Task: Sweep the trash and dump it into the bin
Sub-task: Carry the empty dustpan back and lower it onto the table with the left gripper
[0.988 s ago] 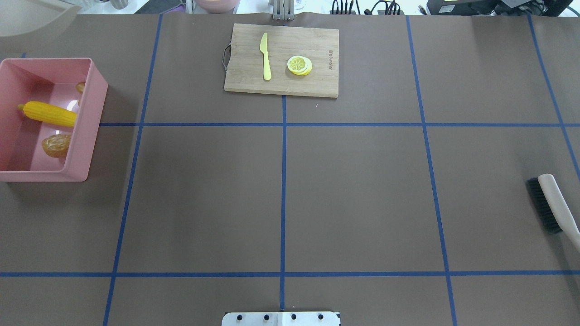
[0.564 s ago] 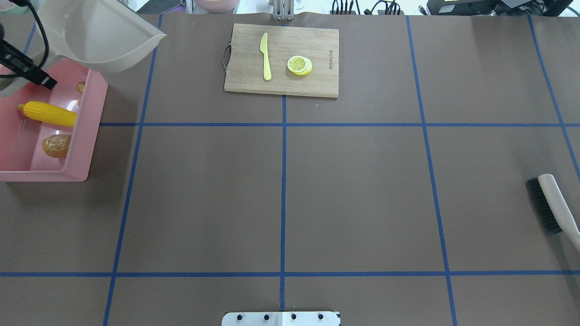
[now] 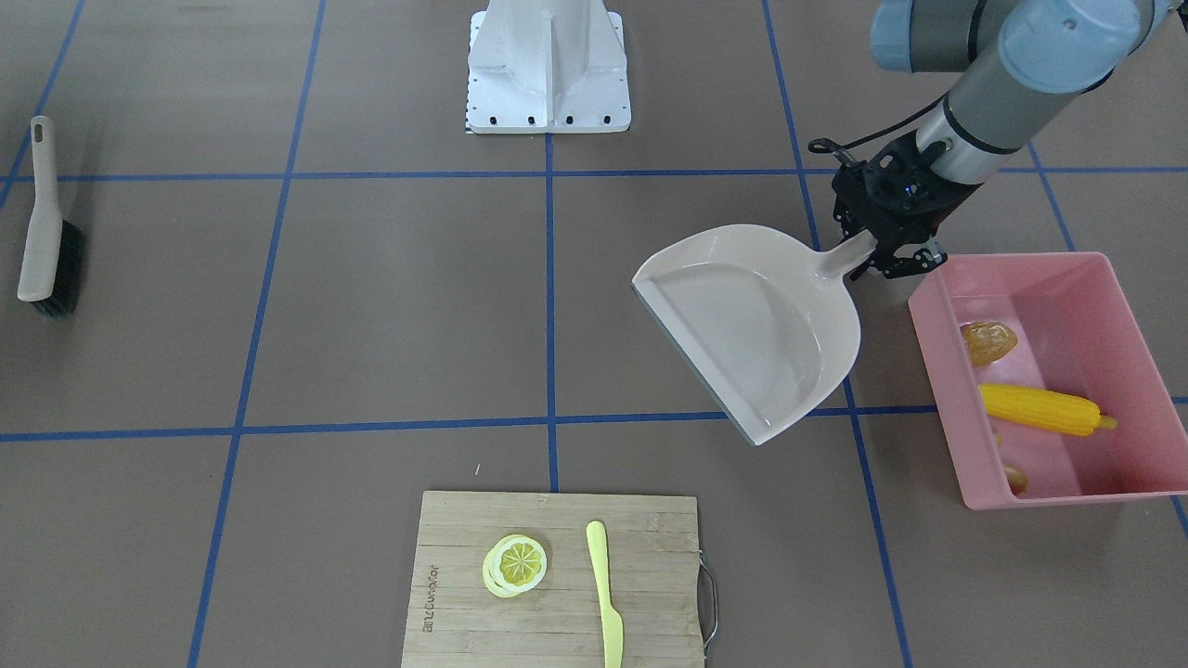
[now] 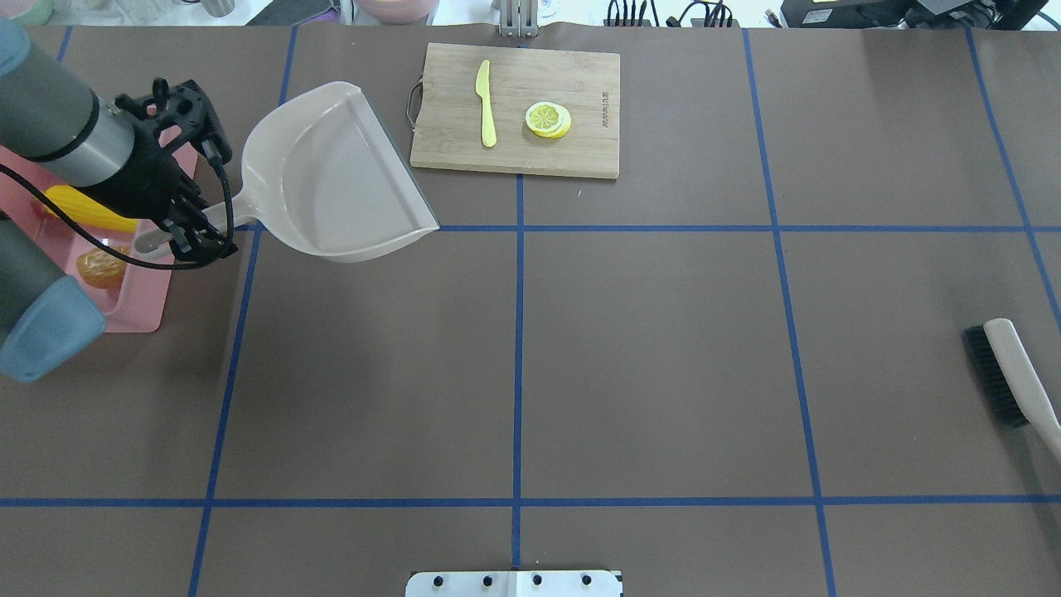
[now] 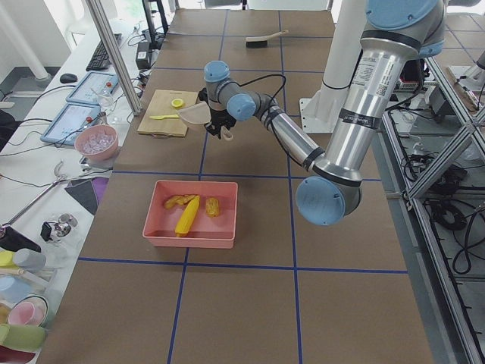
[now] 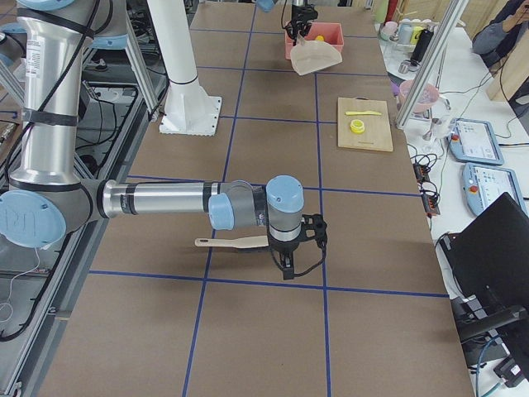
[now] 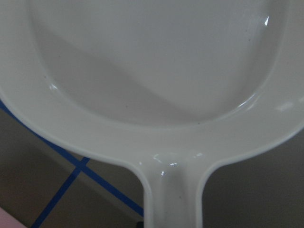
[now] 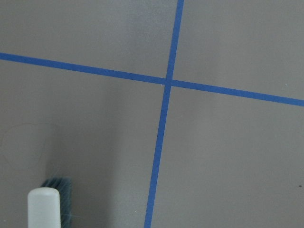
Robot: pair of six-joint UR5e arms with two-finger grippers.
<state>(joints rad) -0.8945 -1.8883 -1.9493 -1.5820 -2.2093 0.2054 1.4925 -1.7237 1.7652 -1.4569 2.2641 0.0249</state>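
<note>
All three pieces of trash are seen inside the bin [image 3: 1058, 311], which stands at the left edge of the tabletop [image 3: 371, 306], so the dumping is judged done. The corn cob [image 3: 1039, 408] is laid crosswise to the bin's long walls, its long axis running along the tabletop's length and its stalk end pointed at the left edge; the potato [image 3: 988, 341] lies on the robot's side of it; the ginger root [image 3: 1016, 478] is half hidden by the wall nearest the tabletop's centre. The toys are judged light, stiff and glossy, so rolling is to be expected; the cob would best be taken across its middle.

The handle of the empty dustpan [image 3: 752, 325] is clamped in the left gripper [image 3: 877, 250]; the pan is held just beside the bin, its open lip turned toward the tabletop's centre. The right gripper [image 6: 291, 263] is stationed by the brush [image 6: 219, 241] near the right edge; whether it is parted or closed cannot be told.
</note>
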